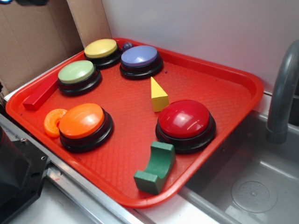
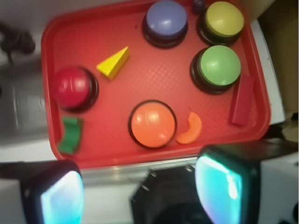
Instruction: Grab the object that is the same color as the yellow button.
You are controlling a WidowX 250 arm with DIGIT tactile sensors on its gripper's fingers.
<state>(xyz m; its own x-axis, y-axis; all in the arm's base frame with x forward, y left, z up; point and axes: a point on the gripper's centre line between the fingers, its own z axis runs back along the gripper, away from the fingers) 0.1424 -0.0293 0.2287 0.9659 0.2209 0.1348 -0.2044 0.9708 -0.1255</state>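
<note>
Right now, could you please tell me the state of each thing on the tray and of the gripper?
gripper: open, empty, above the tray's near edge
yellow wedge block: free, lying flat
yellow button: untouched
green button: untouched
purple button: untouched
orange button: untouched
red button: untouched
green arch block: lying by the tray's rim
orange ring: flat, against the orange button
red bar: lying flat

**Gripper up high, fingers apart**

The gripper (image 2: 140,196) hangs high up and looks straight down. Its two fingers (image 2: 58,196) stand wide apart at the bottom of the wrist view. Nothing sits between them
</note>
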